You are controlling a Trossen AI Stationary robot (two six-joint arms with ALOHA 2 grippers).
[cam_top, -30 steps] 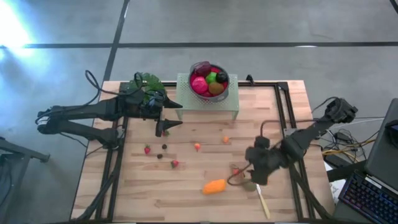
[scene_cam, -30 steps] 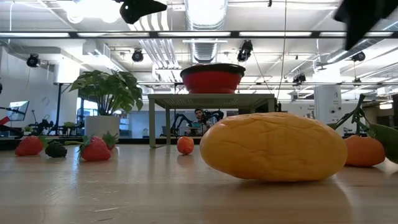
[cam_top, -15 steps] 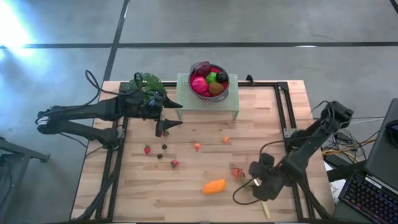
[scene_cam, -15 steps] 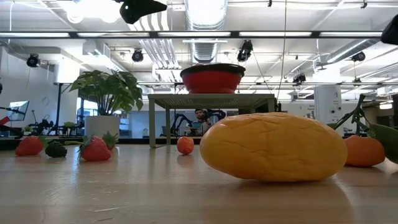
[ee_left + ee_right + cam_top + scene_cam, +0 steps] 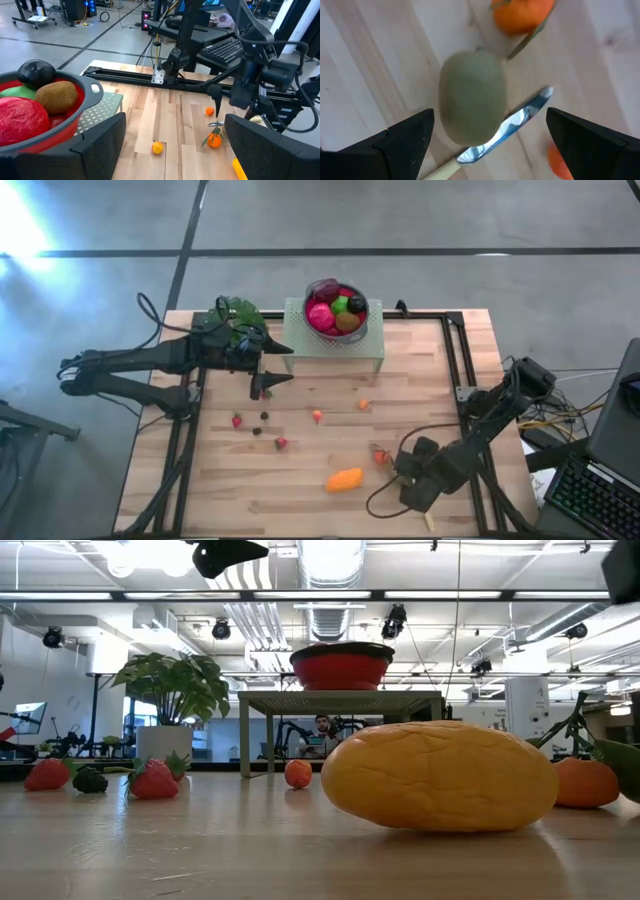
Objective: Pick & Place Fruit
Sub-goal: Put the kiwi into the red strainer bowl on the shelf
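Note:
My right gripper (image 5: 413, 480) hangs open, pointing down, low over the table's near right part. In its wrist view (image 5: 490, 115) its fingers stand on either side of a pale green-brown oval fruit (image 5: 472, 97) without touching it; the fruit lies on the wood. A tangerine with a leaf (image 5: 522, 12) lies beside it. An orange oval (image 5: 344, 479) lies to its left. Small berries (image 5: 282, 443) dot the table's middle. My left gripper (image 5: 285, 365) waits open at the far left, beside the red bowl (image 5: 92, 100).
A knife (image 5: 512, 125) lies against the oval fruit, its handle end (image 5: 428, 522) at the near edge. The bowl of fruit (image 5: 337, 305) stands on a green stand (image 5: 335, 345) at the far edge. A potted plant (image 5: 238, 315) is far left. Black rails (image 5: 455, 370) run along the right.
My right gripper has gone down and toward the table's near edge, rolling its wrist and tipping steeper as it went, and it stays open. It now stands over the oval fruit and the knife. Nothing on the table has moved.

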